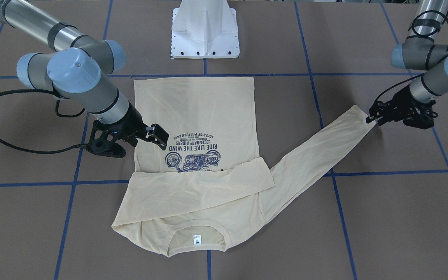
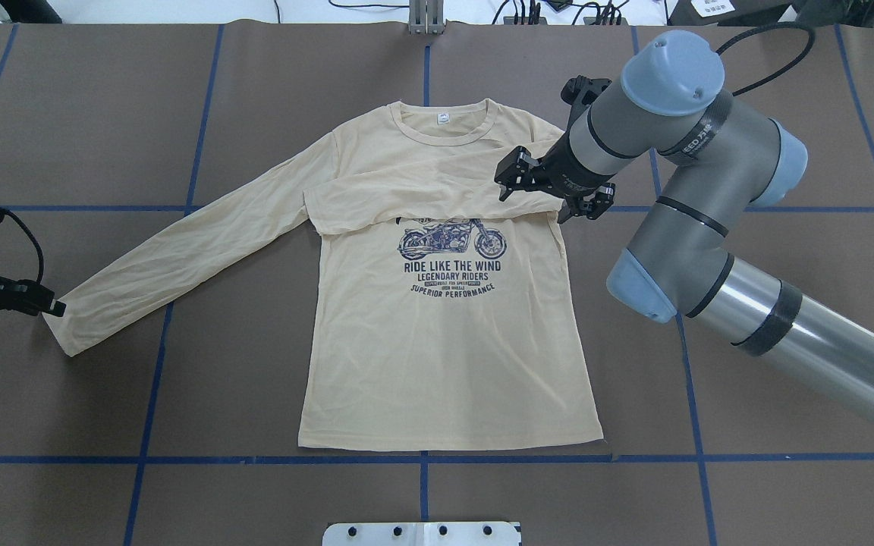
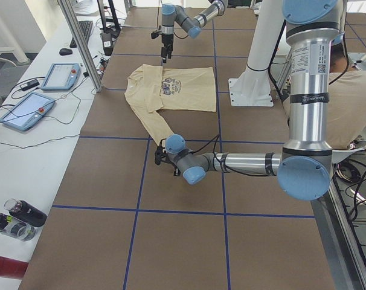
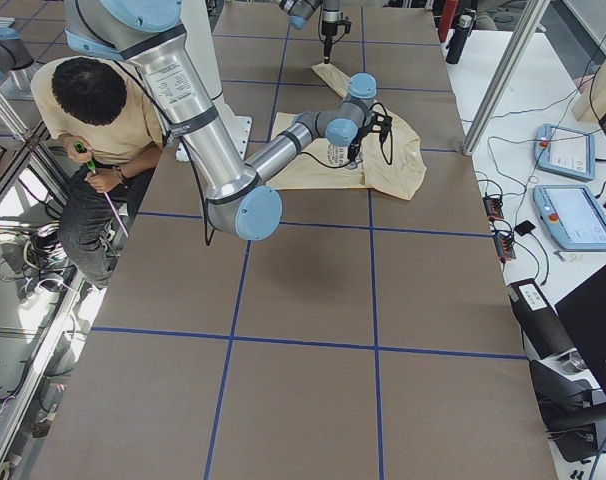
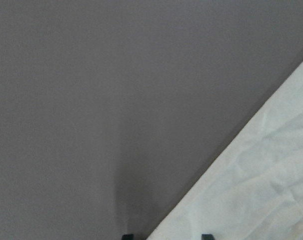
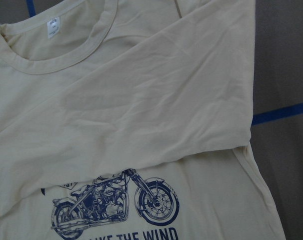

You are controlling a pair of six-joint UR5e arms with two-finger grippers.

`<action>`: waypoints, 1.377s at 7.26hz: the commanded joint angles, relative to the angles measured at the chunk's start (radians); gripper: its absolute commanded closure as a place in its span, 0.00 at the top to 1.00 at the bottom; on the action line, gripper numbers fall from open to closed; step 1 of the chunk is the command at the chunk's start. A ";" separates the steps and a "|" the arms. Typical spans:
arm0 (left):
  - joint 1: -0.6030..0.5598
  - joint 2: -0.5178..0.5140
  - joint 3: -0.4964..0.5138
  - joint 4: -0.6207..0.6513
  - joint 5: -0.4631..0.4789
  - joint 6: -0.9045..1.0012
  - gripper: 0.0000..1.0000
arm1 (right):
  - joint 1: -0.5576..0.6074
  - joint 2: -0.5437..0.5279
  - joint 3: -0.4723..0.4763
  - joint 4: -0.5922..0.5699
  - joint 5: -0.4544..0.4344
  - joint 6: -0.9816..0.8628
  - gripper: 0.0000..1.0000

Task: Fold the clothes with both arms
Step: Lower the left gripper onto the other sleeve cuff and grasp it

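- Your brown bench point(image 2: 255, 500), gridded with blue tape lines point(image 2: 179, 459), carries the T-shirt point(image 2: 444, 364) flat and print up, in front of the white pedestal point(image 1: 205, 35).
- Its folded sleeve point(image 2: 407, 197) lies across the chest; the outstretched sleeve point(image 2: 179, 250) runs sideways.
- Left gripper point(image 1: 375, 115): jaws apart at the outstretched sleeve's end, its fabric edge between them.
- Right gripper point(image 1: 158, 137): jaws apart, empty, above the folded sleeve.
- A seated person point(image 4: 93, 110) is behind the robot.
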 commanded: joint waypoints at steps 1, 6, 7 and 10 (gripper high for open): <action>0.002 0.001 0.002 0.000 0.001 0.000 0.55 | 0.002 0.001 0.002 0.000 0.001 0.000 0.99; 0.002 0.001 0.005 0.002 0.001 0.000 0.43 | 0.002 0.001 0.000 0.000 0.003 0.002 0.99; 0.002 0.001 0.005 0.003 0.001 0.000 0.22 | 0.000 0.001 0.000 0.000 0.003 0.002 0.99; 0.002 0.007 -0.027 0.002 -0.004 -0.003 0.00 | 0.002 0.001 0.000 0.000 0.004 0.002 0.99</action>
